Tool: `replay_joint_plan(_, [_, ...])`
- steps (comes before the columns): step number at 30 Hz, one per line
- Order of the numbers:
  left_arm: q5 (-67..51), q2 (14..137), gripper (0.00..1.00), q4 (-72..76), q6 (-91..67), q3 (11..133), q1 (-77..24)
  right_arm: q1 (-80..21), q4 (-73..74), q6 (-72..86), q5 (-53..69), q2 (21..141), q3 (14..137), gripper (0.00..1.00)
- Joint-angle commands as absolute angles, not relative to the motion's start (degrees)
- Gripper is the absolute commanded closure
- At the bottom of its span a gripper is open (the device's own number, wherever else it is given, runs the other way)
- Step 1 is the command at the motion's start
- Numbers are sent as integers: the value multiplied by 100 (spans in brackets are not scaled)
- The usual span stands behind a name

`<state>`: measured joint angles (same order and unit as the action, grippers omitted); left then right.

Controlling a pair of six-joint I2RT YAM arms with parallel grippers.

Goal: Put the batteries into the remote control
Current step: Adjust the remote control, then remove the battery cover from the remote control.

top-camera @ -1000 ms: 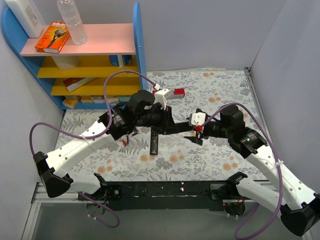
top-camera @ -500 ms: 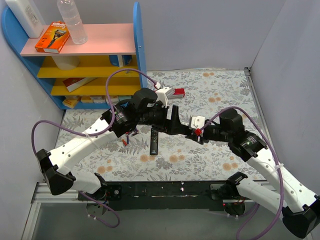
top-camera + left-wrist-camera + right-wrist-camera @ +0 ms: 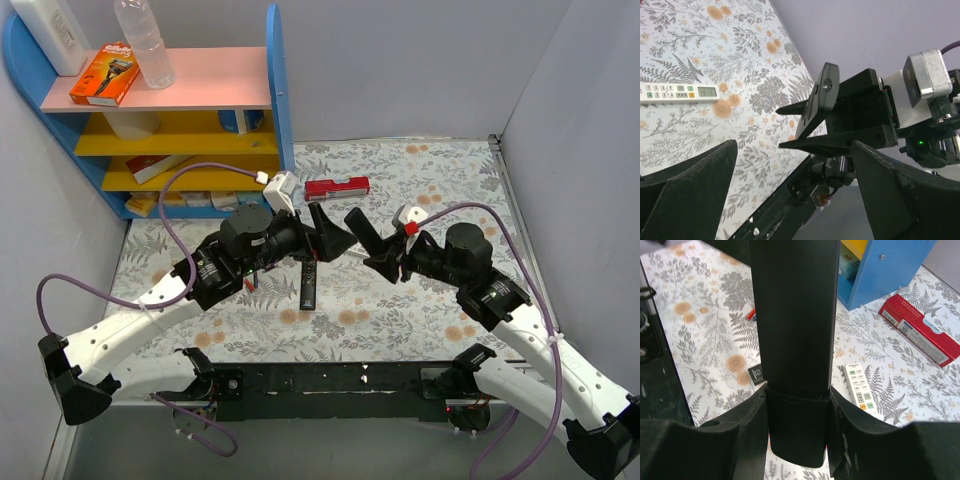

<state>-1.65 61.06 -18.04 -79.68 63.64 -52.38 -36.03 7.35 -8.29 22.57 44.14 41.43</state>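
Remote control: the remote control (image 3: 366,228) is off the table, clamped in the right gripper (image 3: 373,247) above the middle of the floral table (image 3: 450,180).
Right claw: clenched on the remote control. The right wrist view shows the black bar (image 3: 792,315) running up between the two fingers (image 3: 757,422), which press on its long sides.
Seam: only the right wrist view shows a line across the bar just above the fingers. Whether that is the edge of the back cover cannot be told.
Left claw: the left gripper (image 3: 333,234) is released, and nothing sits between its widely spread fingers. It is near the remote control but apart from it.
Left wrist view only: this view looks at the remote control (image 3: 821,97) almost end-on, a thin grey-black slab standing between the right gripper's pointed fingers (image 3: 805,145).
Battery: one small red battery (image 3: 751,315) lies on the table left of the held bar in the right wrist view. In the overhead view it is small but can be picked out.
White remote: the white remote (image 3: 677,92) lies flat on the table, buttons up. Both wrist views show it plainly (image 3: 860,390), but in the overhead view the grippers mostly hide it.
Slim black remote: it (image 3: 309,285) lies on the table just below the left gripper, seen clearly only from overhead.
Red box: the red box (image 3: 337,188) lies flat near the blue shelf (image 3: 277,90).
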Motion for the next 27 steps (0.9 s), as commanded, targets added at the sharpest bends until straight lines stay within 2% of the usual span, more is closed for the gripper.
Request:
replay_joint_plan(1, [193,6214,2,-564,-8332,5933,-5291,-3665,149,113,1969,4464,4192,99])
replay_joint_plan(7, [483,6670,2,174,-8235,5757,-5379,-3753,237,351,1872,4640,4236,99])
replay_joint_plan(11, [580,6925,9,536,-8183,5617,-5405,-3806,246,536,1732,4711,4140,99])
replay_joint_plan(22, [650,7286,60,1125,-8332,4808,-5423,-3876,-237,1599,1652,4843,3376,99])
replay_joint_plan(27, [580,7540,66,1327,-8358,4536,-5423,-3911,-501,1898,1670,4930,2927,99])
